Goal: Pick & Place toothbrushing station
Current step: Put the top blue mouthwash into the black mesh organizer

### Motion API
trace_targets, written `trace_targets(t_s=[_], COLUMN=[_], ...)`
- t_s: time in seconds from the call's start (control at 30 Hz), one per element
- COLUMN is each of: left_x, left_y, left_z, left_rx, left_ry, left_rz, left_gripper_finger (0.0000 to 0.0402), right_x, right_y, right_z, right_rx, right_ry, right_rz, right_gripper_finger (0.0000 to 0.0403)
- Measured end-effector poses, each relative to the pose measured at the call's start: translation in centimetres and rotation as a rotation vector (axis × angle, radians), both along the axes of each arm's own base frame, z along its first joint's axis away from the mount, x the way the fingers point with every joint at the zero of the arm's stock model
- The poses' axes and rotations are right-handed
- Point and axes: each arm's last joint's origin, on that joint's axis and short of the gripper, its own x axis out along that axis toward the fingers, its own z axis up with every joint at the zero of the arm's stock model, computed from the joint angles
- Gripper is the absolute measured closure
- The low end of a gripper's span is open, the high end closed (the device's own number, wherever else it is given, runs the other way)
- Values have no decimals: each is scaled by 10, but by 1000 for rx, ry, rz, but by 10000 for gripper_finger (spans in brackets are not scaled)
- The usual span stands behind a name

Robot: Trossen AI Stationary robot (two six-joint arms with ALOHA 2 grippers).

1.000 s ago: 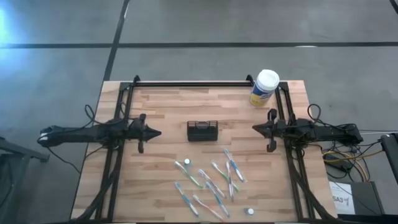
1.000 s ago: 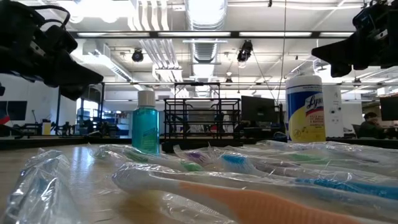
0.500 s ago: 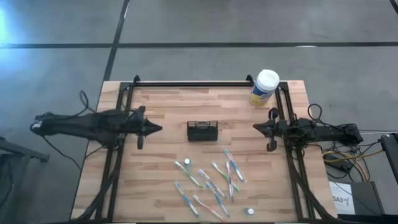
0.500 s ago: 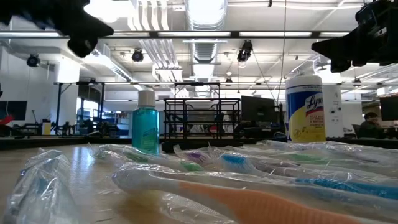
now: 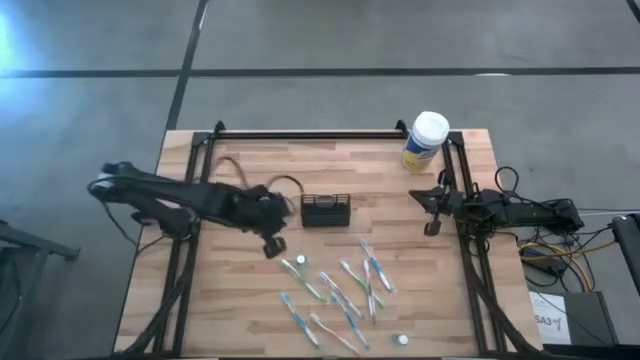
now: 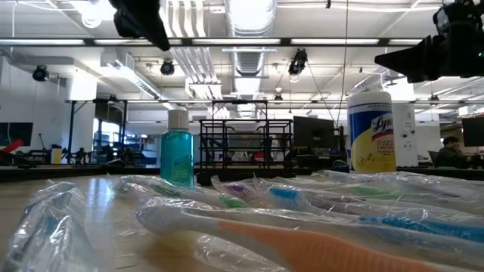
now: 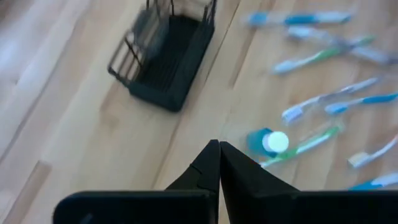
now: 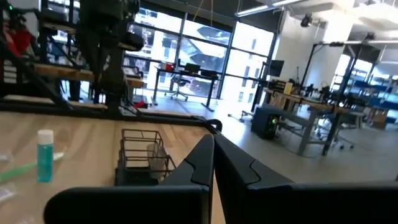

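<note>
The toothbrushing station, a small black wire-mesh basket (image 5: pixel 326 210), stands on its base at the table's middle. It also shows in the left wrist view (image 7: pixel 165 59), the right wrist view (image 8: pixel 140 158) and the low view (image 6: pixel 246 143). My left gripper (image 5: pixel 283 225) is shut and empty. It hangs above the table just left of the basket, tipped down at the wood (image 7: pixel 217 144). My right gripper (image 5: pixel 413 197) is shut and empty. It hovers well right of the basket and points level at it (image 8: pixel 213 140).
Several wrapped toothbrushes (image 5: pixel 345 290) lie scattered near the front middle. A small blue-green bottle with a white cap (image 5: pixel 300 260) stands just near of my left gripper. A yellow canister with a white lid (image 5: pixel 425 140) stands at the far right. Black frame rails (image 5: pixel 320 133) border the table.
My left gripper has swung from the table's left side toward the right, up to the basket's left side. It has risen and tipped its fingers downward. The basket and the toothbrushes have stayed where they were.
</note>
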Motion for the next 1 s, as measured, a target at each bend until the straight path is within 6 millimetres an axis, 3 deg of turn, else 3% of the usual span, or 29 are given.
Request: trace_targets(t_s=[0.27, 0.5, 0.8, 1.0], left_x=[52, 84, 89, 88], left_y=[-27, -40, -46, -45], left_z=[15, 8, -7, -17], left_rx=[9, 11, -150, -187], left_ry=[179, 242, 318, 342], left_rz=[35, 72, 116, 212], left_gripper_finger=[385, 325, 210, 166], right_x=[0, 0, -1, -1], right_y=[-1, -1, -1, -1], right_z=[0, 1, 2, 2], right_rx=[-54, -47, -45, -46], right_ry=[16, 5, -2, -2], right_rz=[-31, -32, -32, -32], right_gripper_finger=[394, 394, 394, 394])
